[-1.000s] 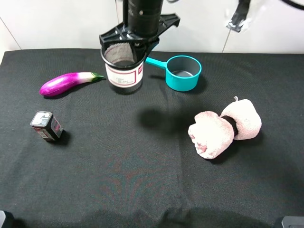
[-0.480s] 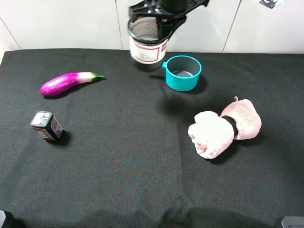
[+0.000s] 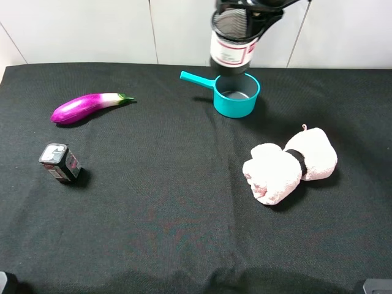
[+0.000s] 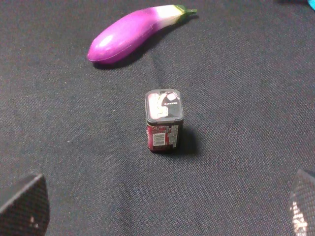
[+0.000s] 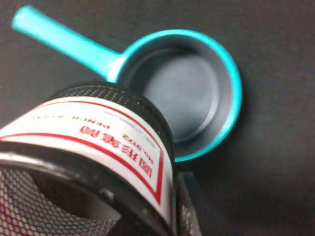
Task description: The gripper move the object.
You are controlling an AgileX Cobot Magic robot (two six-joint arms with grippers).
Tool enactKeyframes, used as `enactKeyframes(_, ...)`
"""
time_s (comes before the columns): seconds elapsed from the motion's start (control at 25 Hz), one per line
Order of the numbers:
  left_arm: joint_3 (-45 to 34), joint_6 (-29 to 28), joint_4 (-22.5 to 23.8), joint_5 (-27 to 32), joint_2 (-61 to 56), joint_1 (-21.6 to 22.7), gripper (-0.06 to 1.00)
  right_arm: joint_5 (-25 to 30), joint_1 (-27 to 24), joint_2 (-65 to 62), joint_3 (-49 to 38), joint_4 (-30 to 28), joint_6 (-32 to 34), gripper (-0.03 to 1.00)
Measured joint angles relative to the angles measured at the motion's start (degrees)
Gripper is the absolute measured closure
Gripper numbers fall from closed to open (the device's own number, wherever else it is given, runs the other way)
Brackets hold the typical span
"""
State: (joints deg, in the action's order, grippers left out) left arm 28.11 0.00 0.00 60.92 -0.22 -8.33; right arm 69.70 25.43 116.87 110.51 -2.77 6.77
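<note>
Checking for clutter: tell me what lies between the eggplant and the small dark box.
Nothing: only bare black cloth separates the eggplant from the box, plain in the left wrist view.

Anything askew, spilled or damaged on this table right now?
Nothing stands out. The pen cup is held aloft in the right gripper near the teal saucepan; the eggplant, small box and pink towel bundle sit intact on the black cloth.

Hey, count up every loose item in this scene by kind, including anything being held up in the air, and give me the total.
Eggplant: 1
Small dark box: 1
Teal saucepan: 1
Pink rolled towel: 1
Mesh pen cup, held in the air: 1
Total: 5
</note>
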Motion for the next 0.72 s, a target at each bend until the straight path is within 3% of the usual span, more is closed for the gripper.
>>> enactKeyframes(0.72, 0.0, 0.0, 0.0, 0.0, 0.0, 0.0, -0.02, 0.0, -16.0, 0.3, 0.0, -0.1, -5.6, 0.94)
